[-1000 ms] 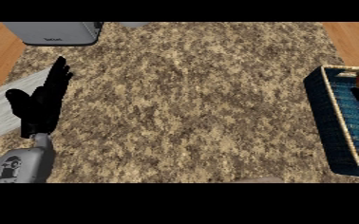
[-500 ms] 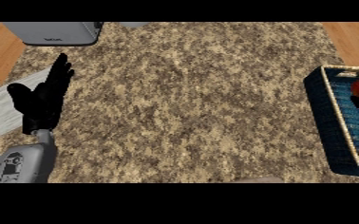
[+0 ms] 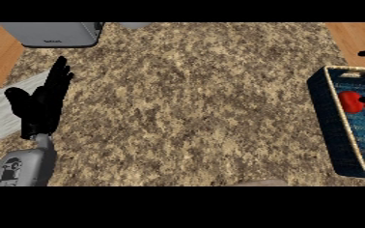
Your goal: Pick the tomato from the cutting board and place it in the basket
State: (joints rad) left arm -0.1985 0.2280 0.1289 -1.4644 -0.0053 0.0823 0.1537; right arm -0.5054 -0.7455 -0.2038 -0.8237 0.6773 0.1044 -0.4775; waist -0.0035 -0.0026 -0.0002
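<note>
Resting at the left edge of the view, the left hand stands open with its fingers straight and pointing toward the far side, thumb spread out to the left. It holds nothing and touches nothing that can be made out. Its grey forearm comes in from the near left corner.

The tomato, red, lies inside the basket at the right edge of the view. The basket is dark blue with a pale woven rim, and only its left portion shows; the rest runs out of sight to the right. The tomato sits toward the far half of the basket, partly cut off by the edge.

A small dark shape shows at the right edge beyond the basket; too little is visible to tell what it is. The right hand cannot be identified anywhere.

The counter is speckled brown and tan stone, spanning most of the view. A grey appliance sits at the far left corner. A pale flat strip lies under and beside the left hand at the left edge.
</note>
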